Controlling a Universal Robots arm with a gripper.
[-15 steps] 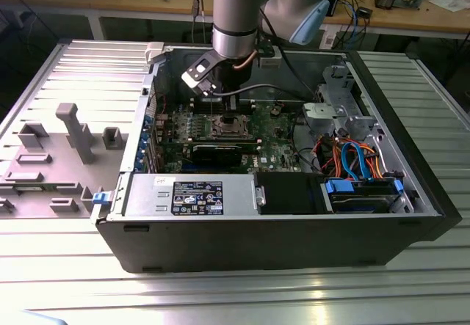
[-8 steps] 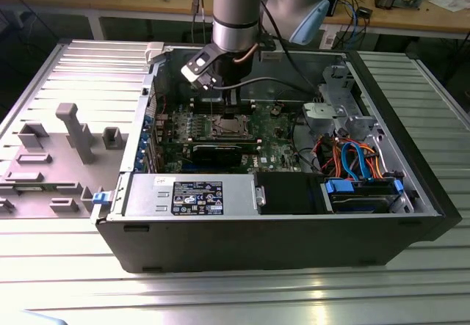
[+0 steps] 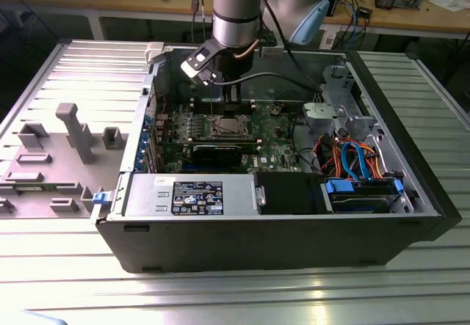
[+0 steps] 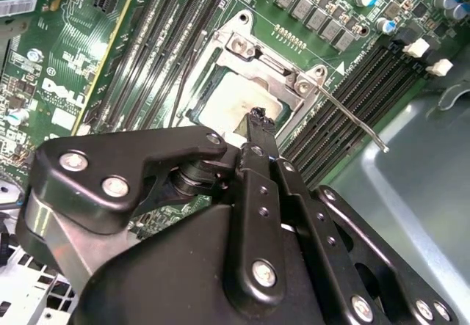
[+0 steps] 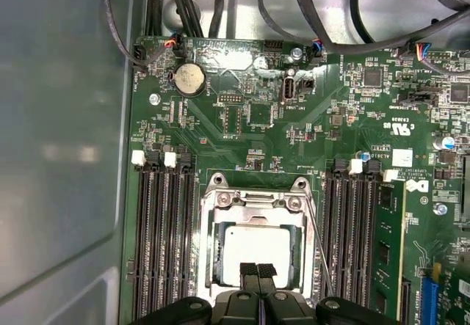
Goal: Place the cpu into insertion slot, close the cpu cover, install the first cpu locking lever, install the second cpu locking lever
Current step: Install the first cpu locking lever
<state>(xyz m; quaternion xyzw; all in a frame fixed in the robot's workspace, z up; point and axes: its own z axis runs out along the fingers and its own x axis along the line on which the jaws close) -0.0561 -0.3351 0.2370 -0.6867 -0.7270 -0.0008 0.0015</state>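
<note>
One cpu (image 5: pixel 255 255), one cpu cover (image 5: pixel 253 202), one coin battery (image 5: pixel 189 78), four white slot clips (image 5: pixel 136 158).

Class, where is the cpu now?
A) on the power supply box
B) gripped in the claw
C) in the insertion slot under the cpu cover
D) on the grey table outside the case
C: the cpu lies in the insertion slot, showing through the window of the cpu cover, with the claw close by it.

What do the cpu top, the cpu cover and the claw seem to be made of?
The cpu: metal top, dull silvery-grey, with pale smears. The cpu cover: thin sheet metal, probably steel, bright and reflective. The claw: black, matte, with screw heads; likely coated metal, though plastic cannot be excluded.
</note>
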